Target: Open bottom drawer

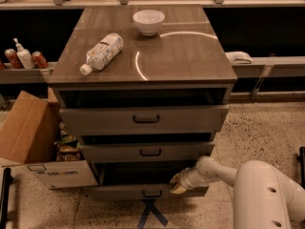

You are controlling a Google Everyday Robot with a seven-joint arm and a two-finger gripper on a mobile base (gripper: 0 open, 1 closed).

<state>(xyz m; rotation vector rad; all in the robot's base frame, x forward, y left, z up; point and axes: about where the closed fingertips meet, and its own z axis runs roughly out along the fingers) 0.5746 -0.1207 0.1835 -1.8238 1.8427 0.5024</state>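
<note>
Cardboard box (24, 132) stands open on the floor at 9 o'clock from the cabinet (190, 56), touching its left side, with crumpled packets (67, 148) inside it. On the shelf behind it, at 11 o'clock, are 2 red cans (39, 59) and a white pump bottle (22, 56).

On the brown wood top, a plastic bottle (102, 50) lies on its side toward 9 o'clock, its white cap pointing to 7 o'clock. A white bowl (148, 21) sits upright at 12 o'clock, well apart from it.

All 3 grey fronts stand out from the frame, each with a dark gap above it. The bottom drawer (119, 192) is the lowest and narrowest, partly pulled out, its small black handle (152, 193) at its middle. A blue tape cross (152, 214) marks the floor at 6 o'clock from that handle.

My gripper (178, 184) is at 2 o'clock from the handle, against the top right edge of the bottom drawer's front. Whether it is closed on that edge or only resting there I cannot tell. My white arm (267, 194) reaches in from 4 o'clock.
</note>
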